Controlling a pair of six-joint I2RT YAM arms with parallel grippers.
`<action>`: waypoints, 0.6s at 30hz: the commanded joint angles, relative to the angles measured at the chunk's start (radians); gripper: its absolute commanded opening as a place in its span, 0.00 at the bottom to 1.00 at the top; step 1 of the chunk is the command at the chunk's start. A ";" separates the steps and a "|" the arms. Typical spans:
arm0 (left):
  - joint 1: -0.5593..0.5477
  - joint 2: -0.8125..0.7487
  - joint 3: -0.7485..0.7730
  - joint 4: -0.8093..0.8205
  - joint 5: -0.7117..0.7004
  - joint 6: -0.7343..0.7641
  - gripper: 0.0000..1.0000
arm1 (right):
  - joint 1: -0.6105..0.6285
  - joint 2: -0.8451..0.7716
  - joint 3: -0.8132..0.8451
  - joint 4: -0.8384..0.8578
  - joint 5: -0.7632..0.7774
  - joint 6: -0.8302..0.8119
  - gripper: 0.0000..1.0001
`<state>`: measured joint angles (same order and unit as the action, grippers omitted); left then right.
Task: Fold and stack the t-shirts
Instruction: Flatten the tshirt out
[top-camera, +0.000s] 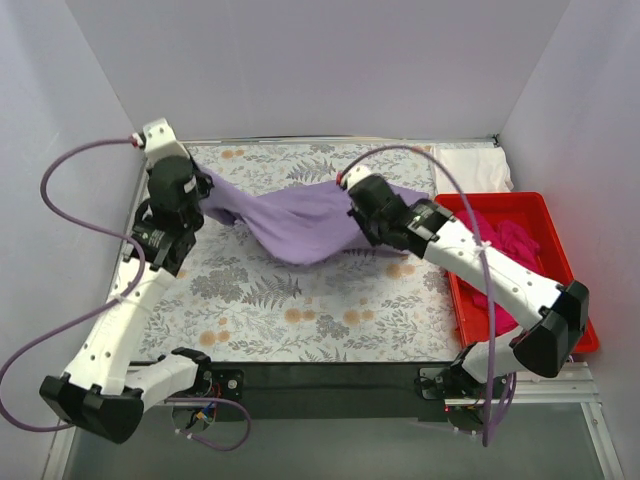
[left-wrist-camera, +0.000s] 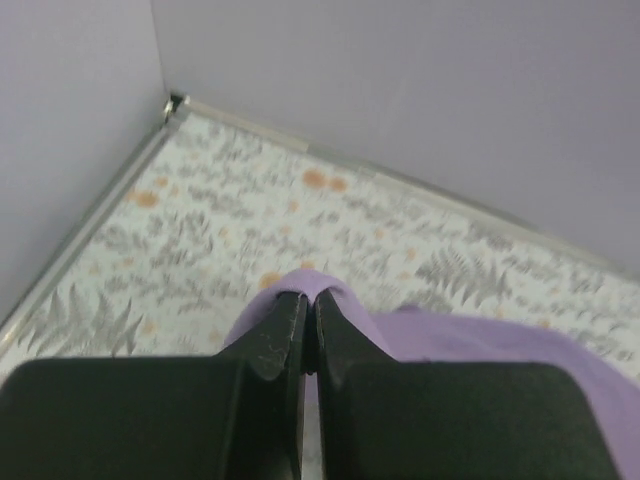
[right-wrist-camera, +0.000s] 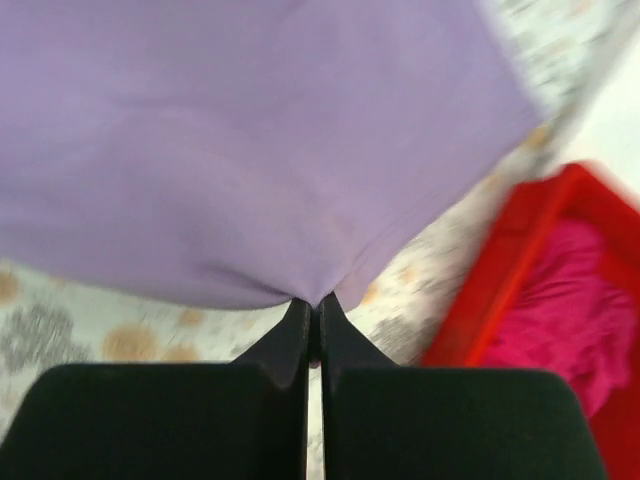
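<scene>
The lavender t-shirt (top-camera: 290, 222) hangs stretched between my two grippers above the back of the floral tablecloth, sagging in the middle. My left gripper (top-camera: 200, 190) is shut on its left end; in the left wrist view the gripper (left-wrist-camera: 311, 300) pinches a fold of the purple fabric (left-wrist-camera: 470, 340). My right gripper (top-camera: 352, 190) is shut on its right end; in the right wrist view the gripper (right-wrist-camera: 312, 305) holds the shirt's edge (right-wrist-camera: 250, 150). The magenta t-shirt (top-camera: 505, 245) lies crumpled in the red bin, also in the right wrist view (right-wrist-camera: 565, 300). The white t-shirt (top-camera: 470, 165) lies at the back right.
The red plastic bin (top-camera: 560, 240) stands along the table's right side, its rim showing in the right wrist view (right-wrist-camera: 490, 270). The floral tablecloth (top-camera: 300, 320) covers the table. Walls close in at the back and left (left-wrist-camera: 80, 120).
</scene>
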<state>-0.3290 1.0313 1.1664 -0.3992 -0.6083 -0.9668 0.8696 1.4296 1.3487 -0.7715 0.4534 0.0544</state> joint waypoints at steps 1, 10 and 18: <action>0.007 0.105 0.247 0.178 -0.025 0.146 0.00 | -0.072 -0.044 0.238 -0.029 0.191 -0.172 0.01; 0.008 0.303 0.823 0.312 -0.021 0.315 0.00 | -0.123 -0.134 0.538 0.171 0.275 -0.522 0.01; 0.008 0.133 0.886 0.358 0.042 0.473 0.00 | -0.124 -0.409 0.383 0.310 -0.002 -0.576 0.01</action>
<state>-0.3283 1.2415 2.0075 -0.1043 -0.5953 -0.5976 0.7464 1.0859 1.7523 -0.5770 0.5690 -0.4698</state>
